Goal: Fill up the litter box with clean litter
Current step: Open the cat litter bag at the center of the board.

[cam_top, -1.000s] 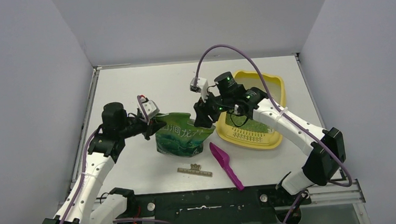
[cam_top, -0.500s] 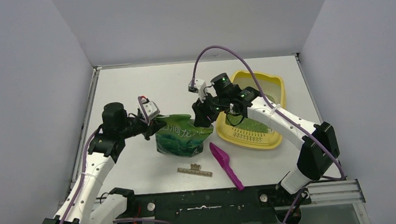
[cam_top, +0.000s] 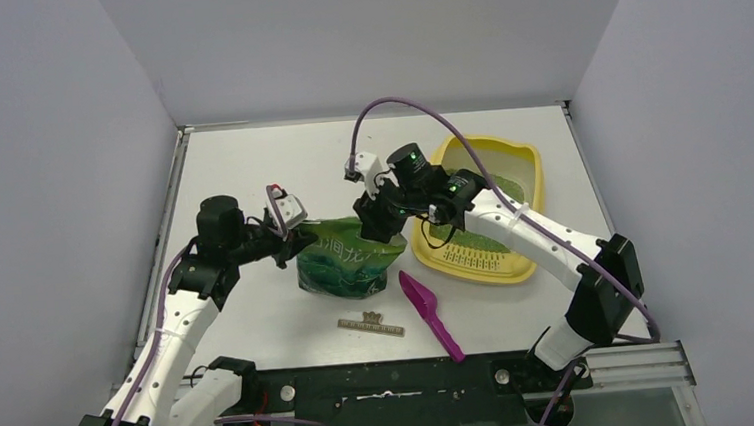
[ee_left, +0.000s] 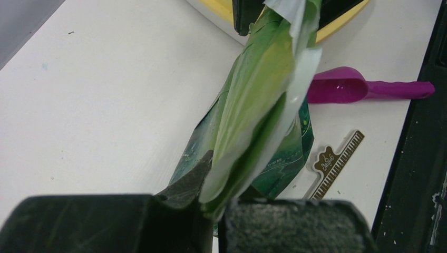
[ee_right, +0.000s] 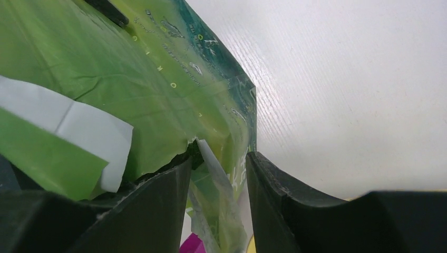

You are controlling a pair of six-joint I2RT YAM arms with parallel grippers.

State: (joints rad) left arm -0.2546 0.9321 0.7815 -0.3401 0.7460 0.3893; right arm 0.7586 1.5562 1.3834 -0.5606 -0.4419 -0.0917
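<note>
The pale yellow litter box (cam_top: pixel 533 162) lies at the right of the table, with a patch of light-green clean litter (cam_top: pixel 477 238) showing beside my right arm. Left of it stands the glossy green bag (cam_top: pixel 346 262). My left gripper (cam_top: pixel 298 242) is shut on the bag's (ee_left: pixel 263 79) top left corner, and the film is pinched between its pads (ee_left: pixel 215 206). My right gripper (cam_top: pixel 377 227) is at the bag's top right corner. Its jaws (ee_right: pixel 219 163) stand apart, with the torn edge of the bag (ee_right: pixel 132 79) loose between them.
A magenta scoop (cam_top: pixel 430 312) lies in front of the bag, next to the box's near corner. A small dark strip with a piano-key print (cam_top: pixel 371 324) lies near the front edge. Grey walls close the table on three sides.
My right arm has moved slightly left, at the bag's top right corner. The left arm and the bag have stayed put.
</note>
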